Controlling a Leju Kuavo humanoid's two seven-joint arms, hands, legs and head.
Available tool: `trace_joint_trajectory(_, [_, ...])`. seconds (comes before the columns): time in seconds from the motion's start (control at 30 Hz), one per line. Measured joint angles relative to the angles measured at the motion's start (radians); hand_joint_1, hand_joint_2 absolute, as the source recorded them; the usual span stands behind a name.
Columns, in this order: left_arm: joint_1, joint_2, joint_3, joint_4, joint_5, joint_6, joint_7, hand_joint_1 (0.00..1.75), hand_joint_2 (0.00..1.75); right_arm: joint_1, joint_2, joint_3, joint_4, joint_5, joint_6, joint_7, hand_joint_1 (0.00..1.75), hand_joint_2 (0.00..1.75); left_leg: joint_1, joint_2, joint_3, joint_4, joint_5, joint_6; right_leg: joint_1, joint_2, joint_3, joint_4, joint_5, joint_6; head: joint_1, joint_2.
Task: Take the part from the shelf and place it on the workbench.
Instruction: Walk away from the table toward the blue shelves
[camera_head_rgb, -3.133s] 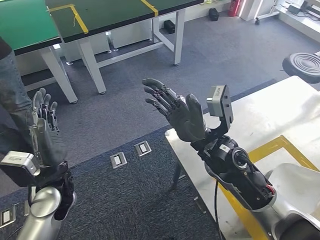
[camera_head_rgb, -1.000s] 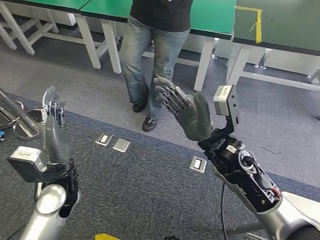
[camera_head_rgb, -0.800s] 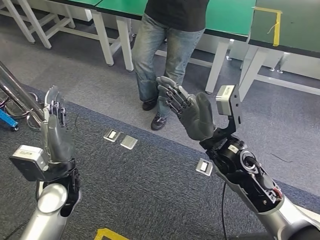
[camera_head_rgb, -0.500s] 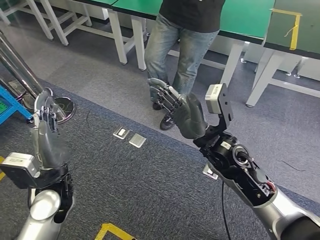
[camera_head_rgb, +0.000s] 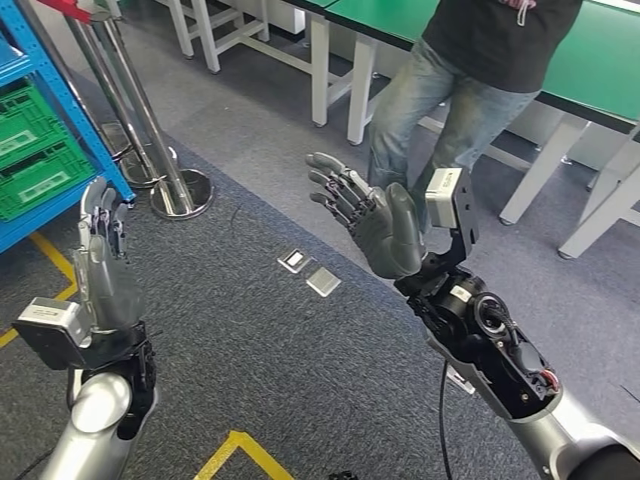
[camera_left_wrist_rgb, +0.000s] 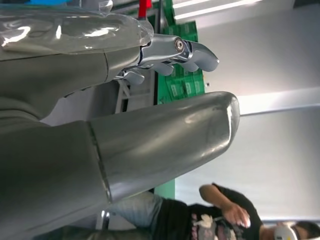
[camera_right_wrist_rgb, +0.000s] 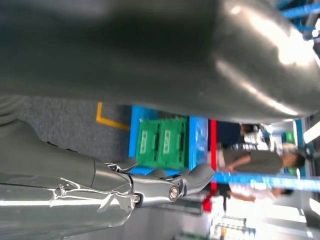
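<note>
Above carpet, left hand (camera_head_rgb: 106, 275), right hand (camera_head_rgb: 377, 225) spread, empty

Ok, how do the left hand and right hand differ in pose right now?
The left hand stands upright with its fingers pointing up and close together, low at the left of the head view. The right hand is raised higher on a reaching arm, tilted, its fingers fanned out toward the blue shelf side. Both hold nothing, and both are over the grey carpet.
</note>
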Motion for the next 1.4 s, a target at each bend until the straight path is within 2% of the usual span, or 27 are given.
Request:
trace_joint_trajectory(0.03, [0.000, 0.000, 0.000, -0.001, -0.002, 0.002, 0.003, 0.00, 0.00, -0.001, 0.000, 0.000, 0.000, -0.001, -0.001, 0.003, 0.00, 0.00, 0.000, -0.014, 0.003, 0.002, -0.002, -0.001, 0.000, 0.012, 0.024, -0.068, 0.047, -0.004, 0.004, 0.000])
trace_joint_trajectory(0.07, [0.000, 0.000, 0.000, -0.002, -0.003, 0.005, 0.006, 0.00, 0.00, -0.001, 0.000, 0.000, 0.000, -0.002, -0.002, 0.006, 0.00, 0.00, -0.001, -0.026, 0.004, 0.004, -0.004, -0.004, -0.001, 0.038, 0.052, -0.139, 0.085, -0.009, 0.007, 0.000])
trace_joint_trajectory(0.1, [-0.001, 0.000, 0.000, -0.003, -0.005, 0.007, 0.009, 0.00, 0.00, -0.002, 0.000, 0.000, 0.000, -0.003, -0.003, 0.009, 0.00, 0.00, -0.001, -0.039, 0.003, 0.007, -0.005, -0.007, -0.003, 0.062, 0.078, -0.199, 0.110, -0.012, 0.008, 0.000])
trace_joint_trajectory(0.17, [-0.001, 0.000, 0.000, -0.004, -0.007, 0.012, 0.014, 0.00, 0.00, -0.004, 0.000, 0.000, -0.001, -0.005, -0.003, 0.013, 0.00, 0.00, 0.002, -0.061, -0.007, 0.010, -0.003, -0.018, -0.003, 0.087, 0.104, -0.252, 0.116, -0.016, 0.008, 0.000])
trace_joint_trajectory(0.23, [0.000, 0.001, 0.000, -0.007, -0.008, 0.013, 0.016, 0.00, 0.00, -0.007, 0.001, 0.001, -0.001, -0.006, -0.002, 0.015, 0.00, 0.00, 0.004, -0.077, -0.015, 0.010, 0.000, -0.030, -0.003, 0.064, 0.113, -0.264, 0.114, -0.021, 0.009, 0.000])
trace_joint_trajectory(0.3, [-0.002, 0.001, 0.000, -0.010, -0.009, 0.013, 0.016, 0.00, 0.00, -0.010, 0.002, 0.001, -0.002, -0.006, -0.002, 0.016, 0.00, 0.00, -0.002, -0.037, -0.033, 0.049, -0.023, -0.040, -0.009, 0.036, 0.124, -0.275, 0.118, -0.030, 0.001, 0.000])
trace_joint_trajectory(0.37, [-0.005, 0.002, 0.000, -0.012, -0.010, 0.014, 0.016, 0.00, 0.00, -0.012, 0.002, 0.002, -0.002, -0.006, -0.002, 0.016, 0.00, 0.00, -0.002, 0.029, -0.095, 0.170, -0.081, -0.050, -0.009, 0.008, 0.129, -0.280, 0.118, -0.037, -0.015, 0.000])
trace_joint_trajectory(0.43, [-0.003, 0.002, 0.000, -0.012, -0.010, 0.014, 0.016, 0.00, 0.00, -0.012, 0.002, 0.003, -0.001, -0.006, 0.000, 0.016, 0.00, 0.00, 0.005, 0.054, -0.164, 0.295, -0.123, -0.057, -0.007, -0.021, 0.129, -0.280, 0.115, -0.040, -0.027, 0.000])
trace_joint_trajectory(0.47, [-0.002, 0.003, 0.000, -0.012, -0.011, 0.014, 0.017, 0.00, 0.00, -0.012, 0.002, 0.003, 0.000, -0.006, 0.002, 0.015, 0.00, 0.00, 0.007, 0.058, -0.175, 0.310, -0.118, -0.059, -0.007, -0.035, 0.130, -0.279, 0.114, -0.040, -0.033, 0.000])
trace_joint_trajectory(0.5, [-0.001, 0.003, 0.000, -0.013, -0.012, 0.015, 0.020, 0.00, 0.00, -0.013, 0.003, 0.003, 0.000, -0.005, 0.006, 0.015, 0.00, 0.00, 0.009, 0.062, -0.163, 0.282, -0.094, -0.060, -0.007, -0.048, 0.132, -0.279, 0.111, -0.039, -0.038, 0.000])
trace_joint_trajectory(0.53, [-0.001, 0.004, 0.000, -0.015, -0.015, 0.015, 0.023, 0.00, 0.00, -0.015, 0.004, 0.003, 0.001, -0.005, 0.011, 0.015, 0.00, 0.00, 0.011, 0.071, -0.130, 0.217, -0.058, -0.059, -0.007, -0.060, 0.136, -0.279, 0.108, -0.036, -0.042, 0.000])
trace_joint_trajectory(0.6, [-0.003, 0.005, 0.001, -0.022, -0.020, 0.017, 0.029, 0.00, 0.00, -0.021, 0.007, 0.003, 0.004, -0.004, 0.020, 0.014, 0.00, 0.00, 0.006, 0.110, -0.052, 0.067, -0.002, -0.053, -0.003, -0.081, 0.143, -0.279, 0.100, -0.028, -0.049, 0.000])
trace_joint_trajectory(0.67, [-0.005, 0.006, 0.001, -0.027, -0.025, 0.019, 0.033, 0.00, 0.00, -0.029, 0.009, 0.003, 0.008, -0.004, 0.029, 0.011, 0.00, 0.00, -0.002, 0.129, -0.021, 0.005, 0.010, -0.042, 0.004, -0.098, 0.149, -0.279, 0.092, -0.017, -0.046, 0.000])
trace_joint_trajectory(0.73, [-0.006, 0.007, 0.002, -0.029, -0.026, 0.021, 0.033, 0.00, 0.00, -0.035, 0.010, 0.002, 0.014, -0.003, 0.038, 0.006, 0.00, 0.00, -0.005, 0.105, -0.020, 0.004, 0.007, -0.029, 0.005, -0.116, 0.156, -0.281, 0.085, -0.006, -0.040, 0.000])
trace_joint_trajectory(0.77, [-0.006, 0.008, 0.003, -0.029, -0.026, 0.021, 0.032, 0.00, 0.00, -0.038, 0.012, 0.002, 0.017, -0.003, 0.042, 0.002, 0.00, 0.00, -0.003, 0.094, -0.016, 0.001, 0.007, -0.024, 0.002, -0.111, 0.157, -0.276, 0.076, 0.000, -0.037, 0.000])
trace_joint_trajectory(0.83, [-0.010, 0.008, 0.003, -0.030, -0.026, 0.022, 0.029, 0.00, 0.00, -0.043, 0.014, 0.001, 0.024, -0.002, 0.049, -0.005, 0.00, 0.00, 0.003, 0.072, -0.007, -0.005, 0.007, -0.013, -0.003, -0.067, 0.130, -0.207, 0.032, 0.005, -0.029, 0.000])
trace_joint_trajectory(0.9, [-0.012, 0.008, 0.003, -0.030, -0.026, 0.022, 0.027, 0.00, 0.00, -0.046, 0.014, 0.001, 0.032, 0.000, 0.052, -0.008, 0.00, 0.00, 0.004, 0.051, -0.004, -0.005, 0.005, -0.006, -0.003, -0.018, 0.057, -0.057, -0.032, 0.006, -0.017, 0.000])
trace_joint_trajectory(0.93, [-0.011, 0.008, 0.003, -0.030, -0.026, 0.022, 0.027, 0.00, 0.00, -0.045, 0.015, 0.001, 0.036, 0.000, 0.052, -0.008, 0.00, 0.00, 0.003, 0.038, -0.003, -0.005, 0.004, -0.005, -0.003, -0.009, 0.021, 0.008, -0.050, 0.006, -0.012, 0.000])
trace_joint_trajectory(0.97, [-0.010, 0.008, 0.003, -0.030, -0.026, 0.022, 0.026, 0.00, 0.00, -0.045, 0.015, 0.001, 0.040, 0.001, 0.053, -0.009, 0.00, 0.00, 0.002, 0.024, -0.002, -0.004, 0.003, -0.004, -0.002, -0.006, -0.002, 0.041, -0.048, 0.006, -0.008, 0.000])
trace_joint_trajectory(1.0, [-0.010, 0.008, 0.003, -0.030, -0.025, 0.022, 0.025, 0.00, 0.00, -0.045, 0.015, 0.001, 0.045, 0.001, 0.054, -0.010, 0.00, 0.00, 0.001, 0.010, 0.000, -0.004, 0.002, -0.004, -0.002, -0.003, -0.006, 0.032, -0.025, 0.004, -0.004, 0.000])
trace_joint_trajectory(1.03, [-0.010, 0.008, 0.003, -0.030, -0.025, 0.022, 0.024, 0.00, 0.00, -0.045, 0.015, 0.001, 0.047, 0.001, 0.054, -0.011, 0.00, 0.00, 0.001, -0.005, 0.003, -0.003, 0.001, -0.005, -0.002, 0.001, 0.009, -0.018, 0.016, 0.001, 0.000, 0.000])
trace_joint_trajectory(1.1, [-0.010, 0.008, 0.003, -0.030, -0.025, 0.022, 0.022, 0.00, 0.00, -0.046, 0.015, 0.001, 0.052, 0.001, 0.056, -0.014, 0.00, 0.00, 0.000, -0.031, 0.006, 0.002, -0.004, -0.010, -0.006, 0.039, 0.061, -0.161, 0.097, -0.005, 0.007, 0.000])
trace_joint_trajectory(1.17, [-0.010, 0.008, 0.003, -0.030, -0.023, 0.022, 0.018, 0.00, 0.00, -0.047, 0.015, 0.001, 0.056, 0.002, 0.057, -0.017, 0.00, 0.00, 0.001, -0.054, -0.002, 0.008, -0.004, -0.020, -0.007, 0.073, 0.098, -0.244, 0.118, -0.010, 0.008, 0.000])
trace_joint_trajectory(1.23, [-0.008, 0.009, 0.003, -0.029, -0.022, 0.022, 0.016, 0.00, 0.00, -0.047, 0.016, 0.001, 0.061, 0.003, 0.058, -0.018, 0.00, 0.00, 0.004, -0.077, -0.013, 0.009, 0.002, -0.031, -0.006, 0.064, 0.110, -0.258, 0.110, -0.014, 0.006, 0.000])
trace_joint_trajectory(1.27, [-0.007, 0.009, 0.003, -0.029, -0.022, 0.022, 0.015, 0.00, 0.00, -0.047, 0.018, 0.002, 0.062, 0.003, 0.058, -0.018, 0.00, 0.00, 0.004, -0.076, -0.016, 0.012, 0.001, -0.036, -0.007, 0.053, 0.113, -0.260, 0.113, -0.018, 0.006, 0.000])
trace_joint_trajectory(1.33, [-0.007, 0.010, 0.004, -0.029, -0.022, 0.022, 0.013, 0.00, 0.00, -0.050, 0.022, 0.002, 0.065, 0.003, 0.058, -0.019, 0.00, 0.00, 0.000, -0.026, -0.043, 0.069, -0.031, -0.046, -0.011, 0.027, 0.121, -0.268, 0.116, -0.028, -0.005, 0.000])
trace_joint_trajectory(1.4, [-0.009, 0.011, 0.004, -0.029, -0.022, 0.023, 0.012, 0.00, 0.00, -0.051, 0.023, 0.002, 0.067, 0.003, 0.058, -0.019, 0.00, 0.00, 0.001, 0.040, -0.115, 0.208, -0.094, -0.056, -0.010, 0.001, 0.125, -0.271, 0.115, -0.036, -0.021, 0.000])
